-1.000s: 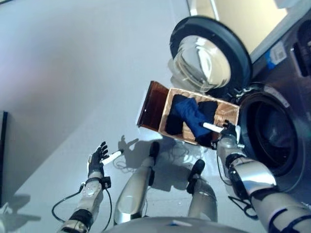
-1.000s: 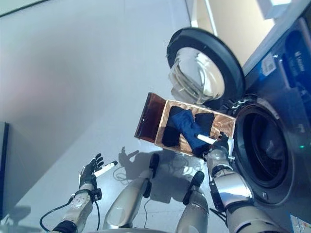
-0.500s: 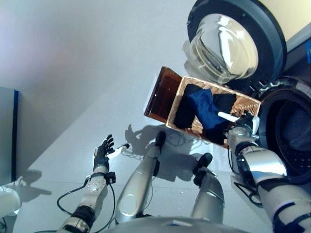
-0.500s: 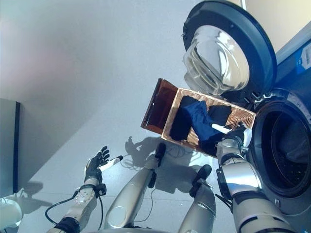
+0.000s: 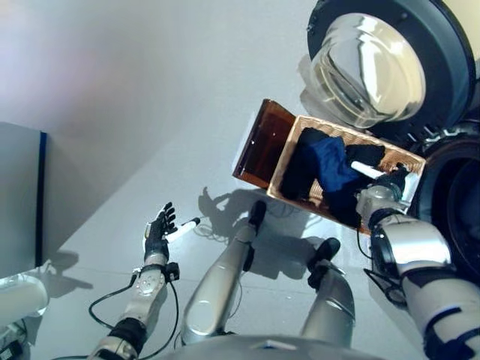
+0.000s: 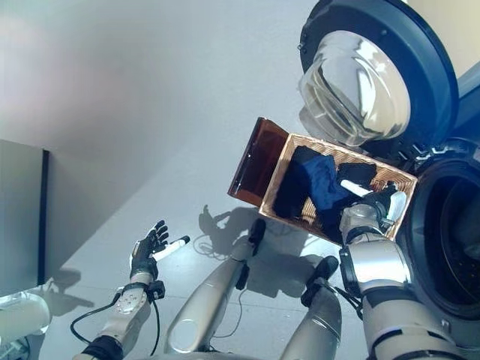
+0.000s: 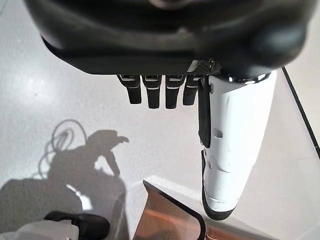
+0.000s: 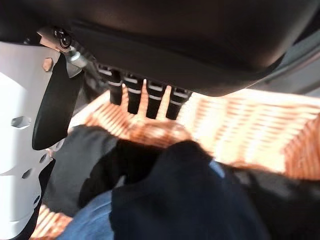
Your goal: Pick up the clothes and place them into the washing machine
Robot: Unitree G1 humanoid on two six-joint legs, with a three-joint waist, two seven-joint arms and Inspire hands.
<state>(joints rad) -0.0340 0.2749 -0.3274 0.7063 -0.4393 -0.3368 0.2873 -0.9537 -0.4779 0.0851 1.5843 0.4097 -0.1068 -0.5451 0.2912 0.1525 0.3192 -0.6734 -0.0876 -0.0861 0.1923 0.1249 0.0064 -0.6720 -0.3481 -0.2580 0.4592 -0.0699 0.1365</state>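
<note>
I am observing the woven wicker laundry basket [image 5: 409,159] sitting on the grey floor [image 5: 150,112], just beside the dark front-loading washing machine [image 6: 450,247], whose round glass-fronted door [image 5: 375,64] is standing open above the basket. A brown lid flap [image 5: 259,146] is hanging open at the basket's left end. The dark navy and black clothes [image 5: 322,161] are lying bunched inside the basket; none are in either hand. My right hand [image 5: 384,191] is hovering over the basket's right end, above the clothes, with its fingers [image 8: 145,100] extending straight and its white-covered thumb [image 8: 20,140] spreading apart, gripping nothing. My left hand [image 5: 159,231] is hanging well apart from the basket, out over the bare floor, with fingers [image 7: 157,92] straight and thumb splayed, holding nothing. I am also noting a grey panel [image 5: 19,195] standing at the far left.
</note>
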